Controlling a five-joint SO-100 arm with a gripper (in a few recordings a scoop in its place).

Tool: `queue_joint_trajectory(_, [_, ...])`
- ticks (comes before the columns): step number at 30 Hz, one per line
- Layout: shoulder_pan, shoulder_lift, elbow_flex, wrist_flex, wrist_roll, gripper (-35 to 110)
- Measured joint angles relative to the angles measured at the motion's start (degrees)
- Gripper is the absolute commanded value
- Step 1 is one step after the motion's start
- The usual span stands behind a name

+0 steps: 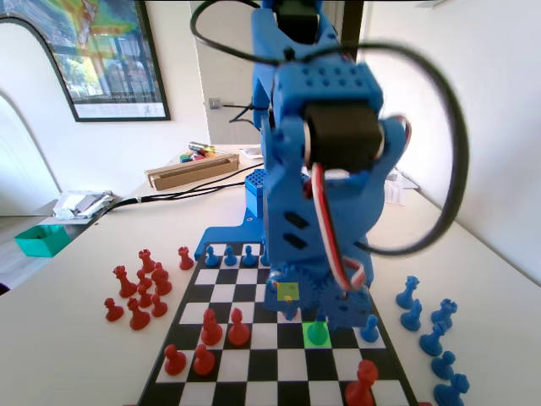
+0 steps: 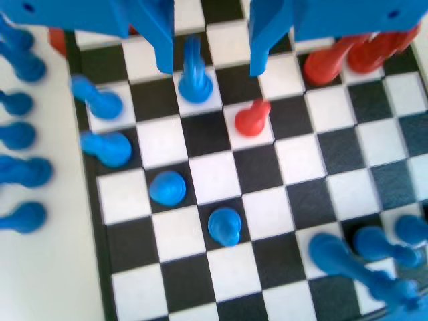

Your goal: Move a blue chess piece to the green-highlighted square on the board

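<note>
In the wrist view the gripper (image 2: 210, 63), at top centre, has its jaws spread with the blue pawn (image 2: 194, 75) between them. The pawn stands upright on the board (image 2: 221, 177), its long axis vertical and round tip up. In the fixed view a pawn (image 1: 317, 331) stands on the green-highlighted square (image 1: 308, 339), lower centre.

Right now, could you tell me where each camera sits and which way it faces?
Fixed view: stands low at the end of the board opposite the blue arm, looking along it; the arm looms close, bent down toward the green-highlighted square.
Wrist view: rides on the arm, looking steeply down on the board; the open pincer hangs from the top edge, above a blue piece and a red pawn.
Shared: the checkered board with blue and red pieces.
</note>
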Motion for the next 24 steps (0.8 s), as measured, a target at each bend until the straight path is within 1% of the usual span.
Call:
queue_joint_trajectory(8, [2.5, 8.1, -6.0, 6.9, -2.3, 6])
queue_joint_trajectory(13, [4.1, 15.6, -8.8, 13.9, -6.0, 1])
queue_joint_trajectory(19, [4.7, 26.6, -11.8, 25.3, -11.0, 1])
queue_joint_trajectory(24, [5.9, 38.8, -11.7, 32.7, -16.5, 1])
